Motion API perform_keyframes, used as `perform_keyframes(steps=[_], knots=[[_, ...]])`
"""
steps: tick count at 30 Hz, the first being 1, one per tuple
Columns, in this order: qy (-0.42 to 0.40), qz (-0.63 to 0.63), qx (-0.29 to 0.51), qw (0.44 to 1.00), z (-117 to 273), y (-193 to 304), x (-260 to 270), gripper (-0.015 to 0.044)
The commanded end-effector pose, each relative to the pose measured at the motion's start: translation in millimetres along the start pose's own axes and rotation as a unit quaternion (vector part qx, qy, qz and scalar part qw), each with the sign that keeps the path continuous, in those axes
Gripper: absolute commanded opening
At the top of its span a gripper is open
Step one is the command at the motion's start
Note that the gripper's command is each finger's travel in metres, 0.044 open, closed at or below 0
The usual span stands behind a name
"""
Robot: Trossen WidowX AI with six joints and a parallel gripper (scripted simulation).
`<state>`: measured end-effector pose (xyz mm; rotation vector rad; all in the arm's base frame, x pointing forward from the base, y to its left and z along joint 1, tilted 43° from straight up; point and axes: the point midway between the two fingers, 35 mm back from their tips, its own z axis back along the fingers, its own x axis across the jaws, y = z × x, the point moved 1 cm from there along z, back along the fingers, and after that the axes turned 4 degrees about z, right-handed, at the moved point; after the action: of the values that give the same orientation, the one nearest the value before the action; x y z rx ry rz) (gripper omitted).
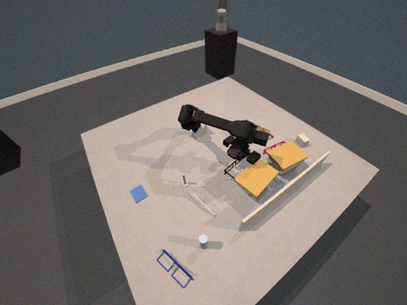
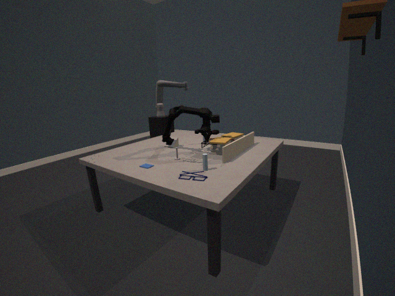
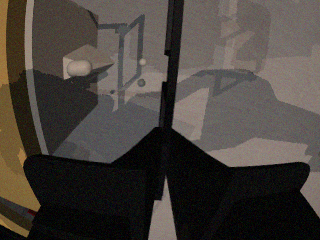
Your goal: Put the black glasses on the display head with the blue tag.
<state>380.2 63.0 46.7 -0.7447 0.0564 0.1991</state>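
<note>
My gripper (image 1: 238,158) (image 2: 206,140) (image 3: 162,134) points down and is shut on the black glasses (image 1: 226,168) (image 2: 202,144) (image 3: 173,40). It holds them above the table, in front of the nearer display head, with the temples toward that head. Two display heads have flat orange-yellow tops: the nearer head (image 1: 258,177) (image 2: 220,140) and the farther head (image 1: 287,156) (image 2: 232,134), which has red glasses (image 1: 273,146) at its front. A face with a pale nose (image 3: 79,68) shows at the left of the wrist view. The blue tag, the ears and the temple ends cannot be made out.
A long cream wall (image 1: 287,190) (image 2: 239,146) stands behind the heads. Brown glasses (image 1: 270,134) and a cream block (image 1: 302,140) lie beyond. Toward the front are white glasses (image 1: 202,203), a small stand (image 1: 183,180), a blue square (image 1: 138,193), a pale cylinder (image 1: 203,241) and blue glasses (image 1: 178,264).
</note>
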Motion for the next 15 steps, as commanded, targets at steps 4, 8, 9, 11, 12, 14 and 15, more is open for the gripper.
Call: perform_keyframes(steps=[4, 8, 9, 11, 12, 14, 15], knots=[[-0.001, 0.002, -0.002, 1.0, 0.4, -1.3, 9.5, 0.0], [-0.001, 0.002, -0.002, 1.0, 0.4, -1.7, 14.6, 0.0], [-0.001, 0.002, -0.002, 1.0, 0.4, -1.8, 15.8, 0.0], [-0.001, 0.002, -0.002, 1.0, 0.0, -2.0, 18.4, 0.0], [-0.001, 0.002, -0.002, 1.0, -0.2, -2.1, 19.6, 0.0], [-0.001, 0.002, -0.002, 1.0, -0.4, -2.3, 22.2, 0.0], [-0.001, 0.002, -0.002, 1.0, -0.5, -2.4, 23.4, 0.0]])
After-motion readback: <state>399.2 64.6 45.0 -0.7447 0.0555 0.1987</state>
